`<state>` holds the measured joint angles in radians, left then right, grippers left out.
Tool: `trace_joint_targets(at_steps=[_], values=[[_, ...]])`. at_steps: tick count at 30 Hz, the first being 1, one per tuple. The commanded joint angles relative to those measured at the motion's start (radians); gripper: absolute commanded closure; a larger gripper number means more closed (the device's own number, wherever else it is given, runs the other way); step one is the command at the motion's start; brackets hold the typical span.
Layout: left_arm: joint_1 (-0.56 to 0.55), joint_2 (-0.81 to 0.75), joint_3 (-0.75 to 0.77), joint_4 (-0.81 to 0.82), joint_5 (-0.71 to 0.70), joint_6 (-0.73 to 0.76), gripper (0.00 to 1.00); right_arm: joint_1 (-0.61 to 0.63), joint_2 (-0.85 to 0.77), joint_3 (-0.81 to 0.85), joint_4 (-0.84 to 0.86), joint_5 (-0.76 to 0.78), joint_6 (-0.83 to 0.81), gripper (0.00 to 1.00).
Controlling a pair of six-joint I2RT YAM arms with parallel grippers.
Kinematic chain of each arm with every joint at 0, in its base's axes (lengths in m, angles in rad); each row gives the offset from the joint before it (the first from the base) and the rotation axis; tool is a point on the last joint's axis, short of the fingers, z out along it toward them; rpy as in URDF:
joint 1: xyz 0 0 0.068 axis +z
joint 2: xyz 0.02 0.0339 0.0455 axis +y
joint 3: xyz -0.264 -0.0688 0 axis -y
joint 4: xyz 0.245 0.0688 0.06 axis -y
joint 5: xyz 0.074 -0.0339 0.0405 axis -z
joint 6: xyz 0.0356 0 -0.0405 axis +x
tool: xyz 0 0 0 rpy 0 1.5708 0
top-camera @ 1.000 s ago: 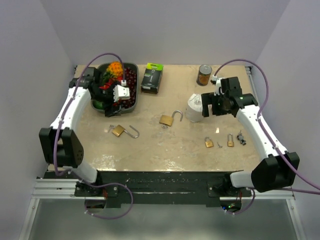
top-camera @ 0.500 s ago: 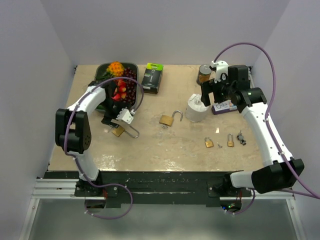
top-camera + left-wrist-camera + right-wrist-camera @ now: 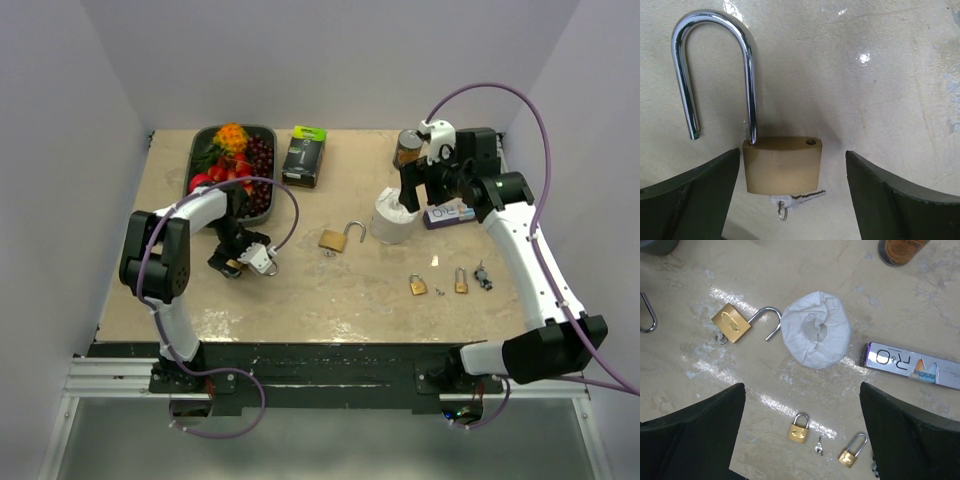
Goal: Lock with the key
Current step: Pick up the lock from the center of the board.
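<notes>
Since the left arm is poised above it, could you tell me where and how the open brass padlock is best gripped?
I would take the padlock by its brass body, across the two side faces, from straight above. It lies flat on the table; the shackle leaves the top edge and the key the bottom, so only the sides are free. The open left gripper straddles them.

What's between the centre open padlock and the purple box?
A white paper wad lies between padlock and box, per the right wrist view.
</notes>
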<state>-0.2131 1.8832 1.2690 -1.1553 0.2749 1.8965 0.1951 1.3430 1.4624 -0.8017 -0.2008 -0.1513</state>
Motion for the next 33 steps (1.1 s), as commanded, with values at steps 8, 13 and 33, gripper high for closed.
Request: trace_joint_targets(at_steps=[8, 13, 33], values=[[-0.005, 0.030, -0.023, 0.104, -0.032, 0.004, 0.22, 0.000, 0.018, 0.067, -0.014, -0.038, -0.008, 0.01], [-0.005, -0.028, -0.109, 0.172, -0.039, -0.005, 0.40, -0.002, 0.012, 0.061, -0.004, -0.037, 0.002, 0.01], [-0.019, -0.076, -0.281, 0.256, 0.020, -0.174, 0.27, -0.002, 0.019, 0.050, 0.009, -0.049, 0.022, 0.01]])
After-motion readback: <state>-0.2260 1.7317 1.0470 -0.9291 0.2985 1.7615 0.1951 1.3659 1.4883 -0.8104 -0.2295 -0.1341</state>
